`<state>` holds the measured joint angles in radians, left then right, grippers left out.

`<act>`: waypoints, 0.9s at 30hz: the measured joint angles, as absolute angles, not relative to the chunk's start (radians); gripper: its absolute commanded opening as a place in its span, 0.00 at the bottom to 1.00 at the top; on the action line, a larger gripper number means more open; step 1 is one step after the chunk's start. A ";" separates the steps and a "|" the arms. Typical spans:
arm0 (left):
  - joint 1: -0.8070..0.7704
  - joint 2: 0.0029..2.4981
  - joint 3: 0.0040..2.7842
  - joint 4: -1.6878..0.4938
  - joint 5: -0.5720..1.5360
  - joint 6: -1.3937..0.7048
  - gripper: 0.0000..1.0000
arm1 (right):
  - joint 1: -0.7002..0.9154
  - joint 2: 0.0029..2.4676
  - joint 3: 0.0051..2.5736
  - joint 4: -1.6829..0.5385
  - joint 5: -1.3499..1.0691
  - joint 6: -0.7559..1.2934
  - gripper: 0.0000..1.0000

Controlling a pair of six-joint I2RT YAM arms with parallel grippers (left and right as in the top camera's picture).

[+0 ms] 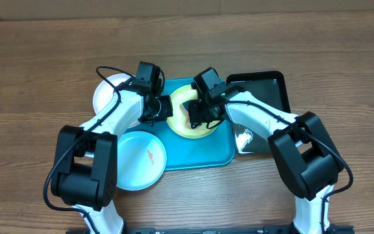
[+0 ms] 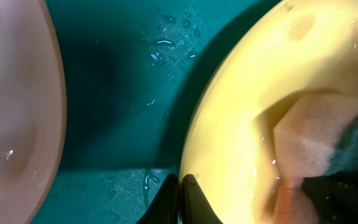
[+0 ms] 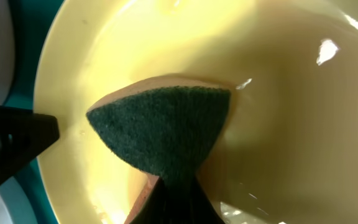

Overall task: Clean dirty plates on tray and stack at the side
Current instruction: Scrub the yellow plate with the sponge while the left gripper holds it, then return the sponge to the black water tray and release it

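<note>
Closest to the right wrist lens, the right gripper (image 3: 171, 193) has its jaws clamped on a sponge (image 3: 163, 127), whose green scouring face fans out ahead of the fingertips onto the floor of the yellow-green plate (image 3: 278, 112). That plate lies on the turquoise tray (image 2: 123, 112). Most of its open floor stretches ahead and to the right of the sponge, so I judge a scrubbing stroke would run that way. The left gripper (image 2: 180, 190) sits at the plate's left rim with its jaws drawn to a sliver, seemingly pinching the edge to steady it. The white plate (image 2: 11, 112) is just beside it, and the light blue plate (image 1: 138, 159) with its orange smear (image 1: 150, 156) overlaps the tray's front left corner. Whether any smear remains under the sponge is hidden, and overhead both grippers cover much of the plate.
</note>
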<state>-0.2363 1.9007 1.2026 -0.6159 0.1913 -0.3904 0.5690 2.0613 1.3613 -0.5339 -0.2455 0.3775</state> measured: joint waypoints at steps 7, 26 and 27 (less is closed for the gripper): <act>-0.236 1.901 1.203 -0.616 0.191 -0.390 0.04 | 0.546 2.046 1.365 -0.561 -0.222 0.354 0.04; -0.236 1.901 1.202 -0.616 0.191 -0.390 0.08 | 0.363 1.785 1.378 -0.820 -0.246 0.228 0.04; -0.236 1.901 1.202 -0.616 0.191 -0.390 0.11 | 0.342 1.785 1.378 -0.846 -0.240 0.218 0.04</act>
